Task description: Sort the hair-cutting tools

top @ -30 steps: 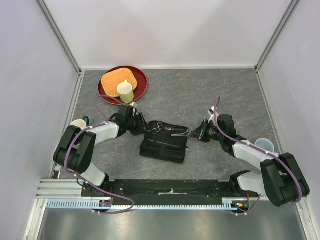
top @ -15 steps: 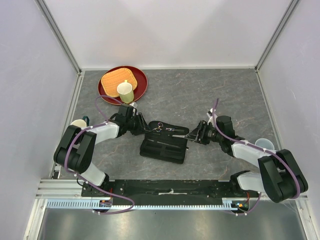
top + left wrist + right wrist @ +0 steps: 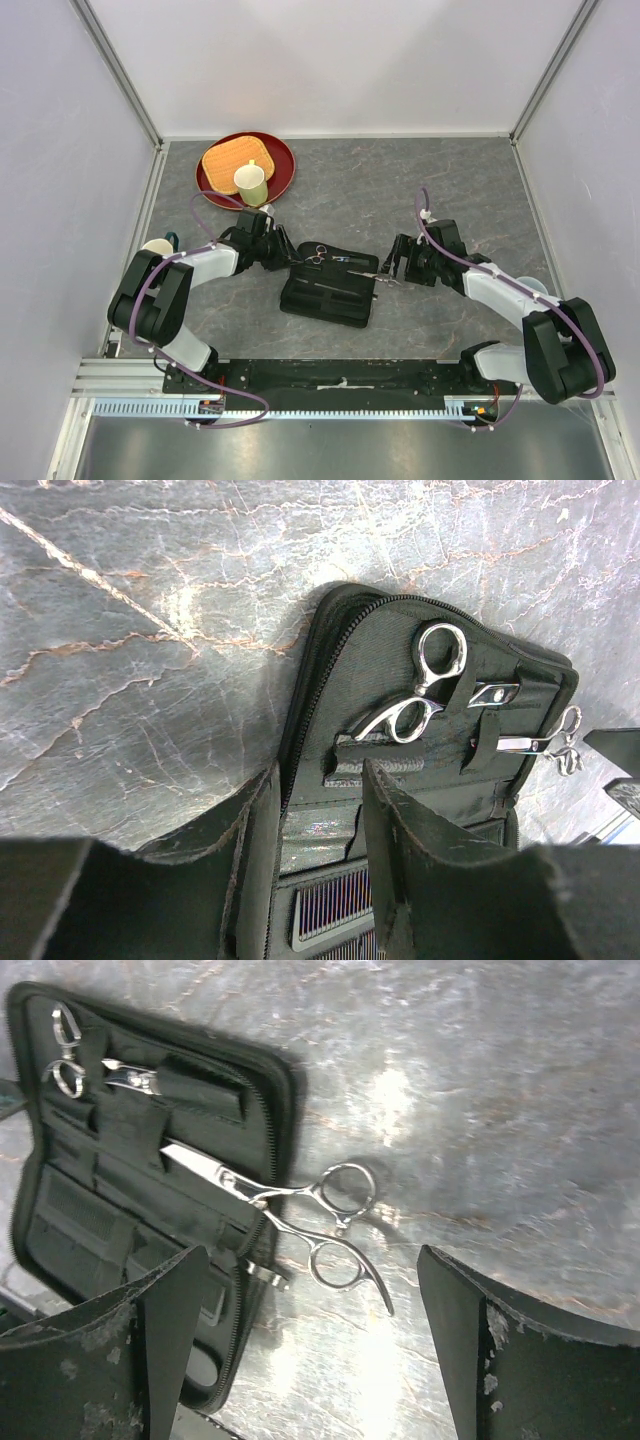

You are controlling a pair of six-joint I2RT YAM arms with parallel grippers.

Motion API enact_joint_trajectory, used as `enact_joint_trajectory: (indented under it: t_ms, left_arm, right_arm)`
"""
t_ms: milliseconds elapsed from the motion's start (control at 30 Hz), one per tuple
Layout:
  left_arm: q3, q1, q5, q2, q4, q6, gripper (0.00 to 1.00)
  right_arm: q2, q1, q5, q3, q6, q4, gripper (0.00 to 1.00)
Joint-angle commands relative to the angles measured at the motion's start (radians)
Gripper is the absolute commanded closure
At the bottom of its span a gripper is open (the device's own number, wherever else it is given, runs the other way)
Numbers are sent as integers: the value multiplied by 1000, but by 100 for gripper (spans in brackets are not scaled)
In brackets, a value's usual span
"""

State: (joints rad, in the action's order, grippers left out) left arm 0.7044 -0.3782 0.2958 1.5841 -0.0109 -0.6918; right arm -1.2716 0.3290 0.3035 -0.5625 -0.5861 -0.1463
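Note:
A black zip case lies open mid-table. One pair of silver scissors sits strapped in its far half. A second pair of scissors has its blades tucked in a pocket and its handles out over the zip edge on the table. My right gripper stands wide open just behind those handles, touching nothing. My left gripper is part open at the case's left end, one finger outside the zip and one inside. Comb teeth show in a pocket between its fingers.
A red tray with an orange mat and a cream cup stands at the back left. A mug sits by the left arm. A clear cup is beside the right arm. Walls close in on three sides.
My right gripper has opened, let go of the second scissors' handles and drawn back slightly to the right. The left gripper and the case have stayed put.

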Motion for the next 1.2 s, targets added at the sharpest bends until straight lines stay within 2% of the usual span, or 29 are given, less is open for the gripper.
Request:
enact_joint_trajectory:
  t_ms: [0, 100, 133, 333, 500, 600, 800, 1167]
  left_arm:
    - [0, -11, 32, 14, -17, -25, 55]
    - [0, -13, 31, 17, -15, -23, 55]
    - [1, -11, 29, 19, -14, -22, 56]
    - [4, -11, 31, 24, -14, -21, 56]
    - [3, -13, 34, 27, -14, -20, 56]
    - [0, -11, 35, 25, -14, -20, 56]
    - [-2, -11, 46, 28, -18, -23, 56]
    - [0, -13, 78, 51, -46, -29, 56]
  right_arm:
    - [8, 1, -122, -56, 57, -108, 10]
    - [15, 1, -136, -63, 57, -127, 18]
    - [14, 1, -136, -66, 58, -131, 25]
    - [-32, -1, -118, -71, 69, -141, 49]
    - [-78, 2, -93, -70, 89, -116, 58]
    - [-98, 8, -72, -65, 97, -90, 68]
    - [-158, 19, -18, -73, 112, -62, 82]
    - [-196, 56, -66, -131, 149, -53, 95]
